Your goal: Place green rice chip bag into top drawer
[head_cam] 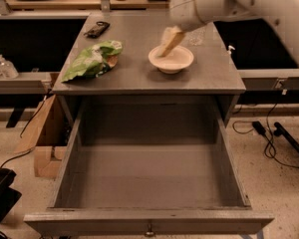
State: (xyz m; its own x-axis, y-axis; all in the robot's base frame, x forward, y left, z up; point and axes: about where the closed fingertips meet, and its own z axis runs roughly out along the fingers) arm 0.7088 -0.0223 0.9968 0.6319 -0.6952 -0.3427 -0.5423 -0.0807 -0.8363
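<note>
The crinkled light-green foil chip bag (92, 59) is lying at the worktop's (139, 79) left, the wide grey top drawer (149, 222) is standing open below, and the gripper (169, 42) is hanging right of the bag.
</note>
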